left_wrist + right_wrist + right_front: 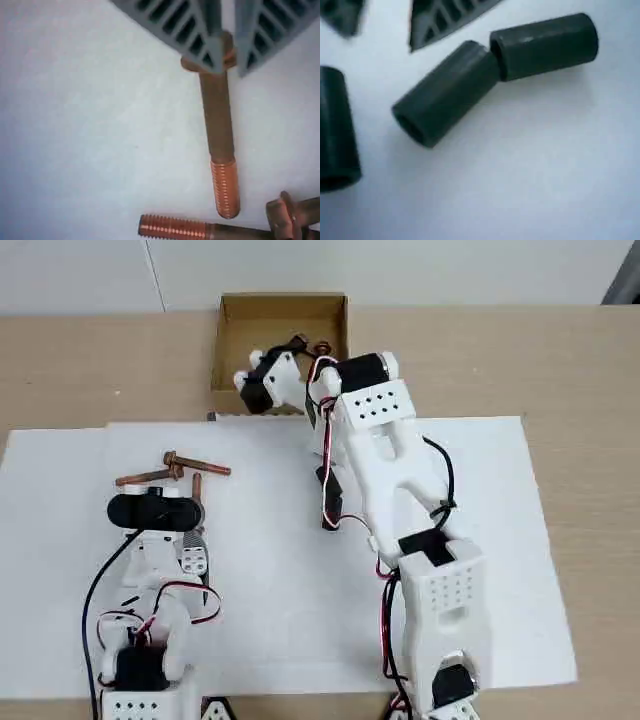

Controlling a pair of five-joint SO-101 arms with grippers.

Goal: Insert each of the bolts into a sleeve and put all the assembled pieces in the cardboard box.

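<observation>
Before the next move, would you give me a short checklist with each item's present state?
1. Left gripper at the head of the bolt: ok.
2. That bolt actually gripped: cannot tell.
3. Right gripper open and empty: ok.
4. Nearest sleeve lying free on the paper: ok.
5. That bolt inserted in a sleeve: not ok.
6. Cardboard box open on top: ok.

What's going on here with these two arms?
The left gripper is slightly open at the head of a copper bolt lying on the white paper, with two more bolts close by. The right gripper hangs open over three dark sleeves on the paper. None of these bolts is in a sleeve yet.
</observation>
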